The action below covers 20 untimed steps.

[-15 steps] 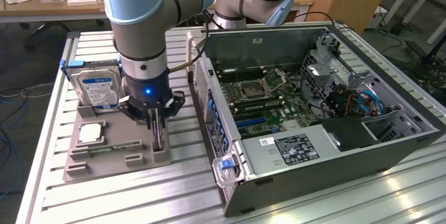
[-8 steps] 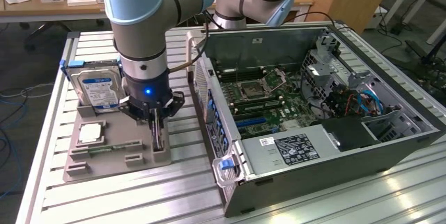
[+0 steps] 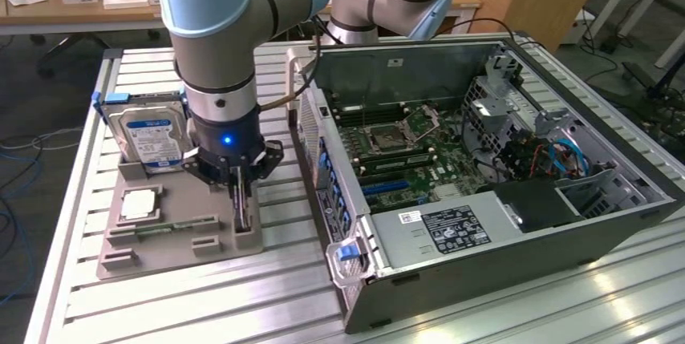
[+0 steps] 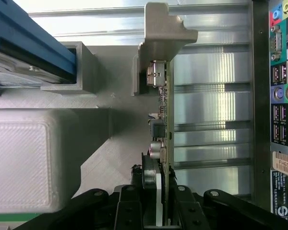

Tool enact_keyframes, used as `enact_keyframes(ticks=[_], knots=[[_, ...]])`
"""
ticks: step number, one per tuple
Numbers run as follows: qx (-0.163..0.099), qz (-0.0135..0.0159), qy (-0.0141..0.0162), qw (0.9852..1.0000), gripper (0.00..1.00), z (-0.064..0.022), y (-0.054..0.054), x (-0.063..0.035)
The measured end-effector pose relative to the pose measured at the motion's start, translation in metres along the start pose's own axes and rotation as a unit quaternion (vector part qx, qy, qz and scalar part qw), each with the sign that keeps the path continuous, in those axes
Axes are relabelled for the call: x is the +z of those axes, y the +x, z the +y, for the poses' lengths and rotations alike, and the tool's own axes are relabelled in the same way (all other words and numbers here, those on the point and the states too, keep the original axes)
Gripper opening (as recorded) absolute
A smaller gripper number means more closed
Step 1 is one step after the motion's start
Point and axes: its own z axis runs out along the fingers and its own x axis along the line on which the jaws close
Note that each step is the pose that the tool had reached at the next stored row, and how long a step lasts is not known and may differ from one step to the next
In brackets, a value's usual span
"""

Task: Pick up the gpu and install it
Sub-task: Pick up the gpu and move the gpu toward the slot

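gpu [image 4: 165, 120] stands on edge in slot of grey holder [image 3: 182, 240], straight beneath my tool [image 3: 243, 198]. My tool clamped on card's upper edge, one finger against each face; card seated in slot, not lifted. Hard drive [image 3: 150, 139] upright in same holder, just beside my tool toward exterior view's left. Open computer case [image 3: 482, 167] near tool toward exterior view's right. All on ribbed metal bench [image 3: 160, 312].

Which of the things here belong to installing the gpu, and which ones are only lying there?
Belong to the job: the gpu, standing on edge in the grey tray; the gripper, closed on it; the open computer case.
Only lying there: the hard drive and the small square chip, both on that tray.
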Motion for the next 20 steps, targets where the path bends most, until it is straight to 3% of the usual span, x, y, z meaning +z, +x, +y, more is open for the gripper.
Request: enact_keyframes(ticks=[20], knots=[[0.000, 0.0000, -0.0003, 1.0000, 0.28, 0.0008, 0.000, -0.0297]])
